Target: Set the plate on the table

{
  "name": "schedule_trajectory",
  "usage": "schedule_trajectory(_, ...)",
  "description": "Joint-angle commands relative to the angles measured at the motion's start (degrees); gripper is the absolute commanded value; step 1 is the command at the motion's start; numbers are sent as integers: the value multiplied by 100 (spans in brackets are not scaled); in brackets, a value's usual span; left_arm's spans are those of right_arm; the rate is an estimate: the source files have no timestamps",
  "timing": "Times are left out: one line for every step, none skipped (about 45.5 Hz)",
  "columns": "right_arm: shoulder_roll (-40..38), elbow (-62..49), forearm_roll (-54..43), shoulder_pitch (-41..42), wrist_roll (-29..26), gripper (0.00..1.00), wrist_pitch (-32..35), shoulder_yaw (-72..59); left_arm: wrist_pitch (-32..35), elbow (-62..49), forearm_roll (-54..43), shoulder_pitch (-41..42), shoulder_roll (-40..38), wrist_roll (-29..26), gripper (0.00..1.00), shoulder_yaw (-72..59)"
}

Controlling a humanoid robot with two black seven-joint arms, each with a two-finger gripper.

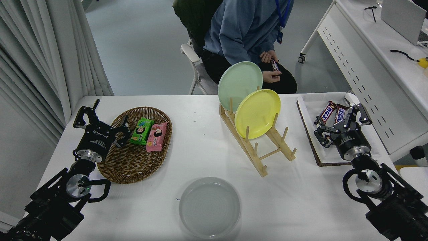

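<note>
The pale grey plate (209, 207) lies flat on the white table (301, 201) near its front edge, in the middle. Nothing touches it. My right gripper (339, 122) is open and empty, over the white tray at the right, far from the plate. My left gripper (100, 118) is parked open at the lower left, beside the wicker basket.
A wooden rack (259, 147) holds a mint green plate (239, 82) and a yellow plate (257, 113). A wicker basket (133, 164) holds two snack packs. The white tray (309, 110) holds chocolate bars. A person (244, 30) sits at the far side.
</note>
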Motion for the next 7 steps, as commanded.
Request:
schedule_trajectory(0,-2,1,26,2,100,14,-166,0,-4,0,0,0,0,100,-3)
schedule_trajectory(0,-2,1,26,2,100,14,-192,0,-4,0,0,0,0,100,6)
schedule_trajectory(0,-2,1,26,2,100,14,-210,0,5,0,0,0,0,100,-3)
schedule_trajectory(0,-2,1,35,2,100,14,-219,0,5,0,0,0,0,100,-3)
schedule_trajectory(0,-2,1,35,2,100,14,-228,0,5,0,0,-9,0,100,6)
schedule_trajectory(0,-2,1,35,2,100,14,-236,0,-4,0,0,0,0,100,6)
schedule_trajectory(0,7,1,43,2,100,14,-236,0,5,0,0,0,0,100,6)
